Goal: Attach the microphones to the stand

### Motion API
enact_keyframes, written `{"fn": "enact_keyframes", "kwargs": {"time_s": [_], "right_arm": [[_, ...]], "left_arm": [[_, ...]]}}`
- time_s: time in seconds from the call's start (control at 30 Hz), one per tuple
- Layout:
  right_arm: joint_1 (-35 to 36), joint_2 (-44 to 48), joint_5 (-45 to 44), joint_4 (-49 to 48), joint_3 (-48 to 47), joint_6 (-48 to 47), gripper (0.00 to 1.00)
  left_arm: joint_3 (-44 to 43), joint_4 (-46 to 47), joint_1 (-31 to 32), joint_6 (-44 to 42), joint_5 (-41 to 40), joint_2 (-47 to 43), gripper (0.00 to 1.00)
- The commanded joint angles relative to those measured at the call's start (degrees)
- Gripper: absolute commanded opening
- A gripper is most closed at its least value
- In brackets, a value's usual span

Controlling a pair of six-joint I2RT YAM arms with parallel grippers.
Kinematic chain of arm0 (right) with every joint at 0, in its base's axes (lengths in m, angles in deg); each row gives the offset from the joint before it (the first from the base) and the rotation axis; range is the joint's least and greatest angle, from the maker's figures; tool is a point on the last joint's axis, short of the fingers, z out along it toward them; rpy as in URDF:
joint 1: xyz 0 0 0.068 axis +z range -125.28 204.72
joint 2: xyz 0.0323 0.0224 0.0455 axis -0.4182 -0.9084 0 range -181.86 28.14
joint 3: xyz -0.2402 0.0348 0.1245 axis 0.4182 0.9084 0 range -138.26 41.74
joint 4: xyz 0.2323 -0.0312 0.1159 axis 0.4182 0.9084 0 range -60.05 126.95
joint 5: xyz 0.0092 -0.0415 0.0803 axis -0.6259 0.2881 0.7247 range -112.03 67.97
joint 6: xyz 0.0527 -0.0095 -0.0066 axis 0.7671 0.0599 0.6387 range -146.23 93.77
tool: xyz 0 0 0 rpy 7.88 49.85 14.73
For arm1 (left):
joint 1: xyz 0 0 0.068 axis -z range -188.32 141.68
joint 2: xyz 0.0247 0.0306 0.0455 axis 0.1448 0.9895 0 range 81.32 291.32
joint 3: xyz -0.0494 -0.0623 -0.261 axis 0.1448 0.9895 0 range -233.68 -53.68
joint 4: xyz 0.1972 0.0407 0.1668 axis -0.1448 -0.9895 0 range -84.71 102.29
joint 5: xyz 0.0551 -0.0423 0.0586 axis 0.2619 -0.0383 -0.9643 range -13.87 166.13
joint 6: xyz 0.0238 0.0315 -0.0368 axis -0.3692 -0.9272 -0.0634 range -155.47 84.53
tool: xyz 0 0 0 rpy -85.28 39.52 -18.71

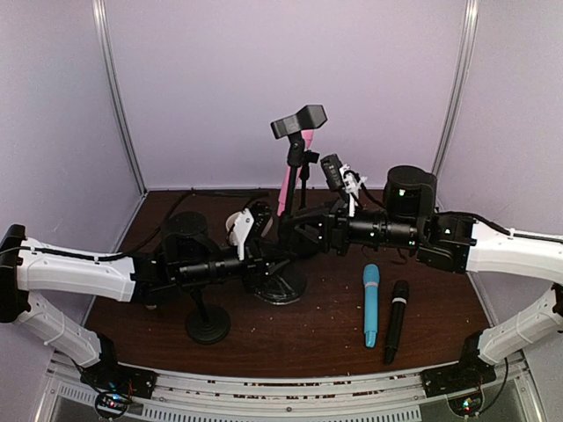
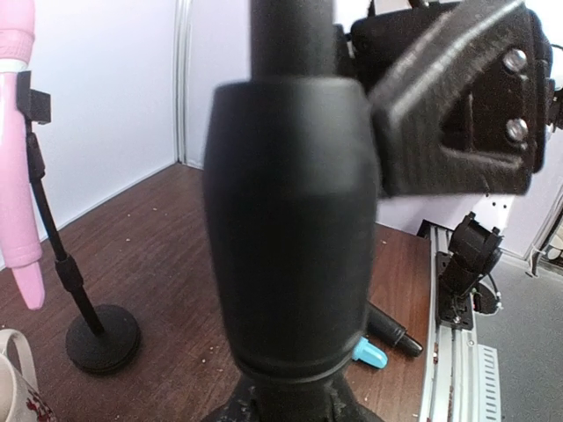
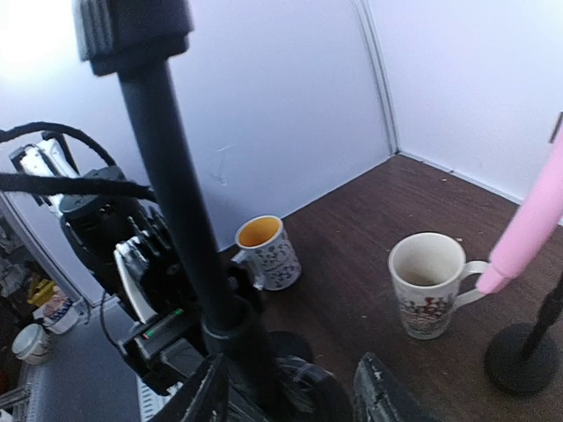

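left tool grips stand beside pink microphone.

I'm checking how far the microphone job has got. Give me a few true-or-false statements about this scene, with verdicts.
1. The pink microphone sits in a clip on a thin stand. True.
2. The blue microphone is on a stand. False: it lies on the table.
3. Seen from above, the black microphone lies just right of the blue one. True.
4. There are no mugs here. False: an orange-lined mug and a white mug stand on the table.
5. The left tool is wide open. False: it is shut on the black stand.
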Motion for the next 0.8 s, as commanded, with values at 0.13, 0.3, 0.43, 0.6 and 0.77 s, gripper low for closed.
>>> {"fn": "enact_keyframes", "kwargs": {"time_s": [0.13,0.3,0.43,0.6,0.77], "right_arm": [[-2.3,7.5,-6.6,5.7,1.5,1.1,0.57],[-2.4,11.8,-11.2,16.4,-8.9,-6.4,0.7],[-2.4,12.2,-14.0,19.1,-15.3,-9.6,0.8],[-2.4,7.5,-14.7,21.6,-22.5,-11.1,0.86],[-2.5,2.6,-16.0,22.3,-25.6,-10.6,0.85]], "left_arm": [[0.2,3.7,0.0,-0.4,-2.0,-2.0,0.0],[0.1,2.6,0.0,-0.1,-2.0,0.2,0.0],[-0.2,1.6,0.0,-0.4,-1.0,2.0,0.0],[-1.1,-0.3,0.3,-0.9,-1.0,2.7,0.0],[-2.0,-2.3,1.0,-2.5,-1.3,2.6,0.0]]}}
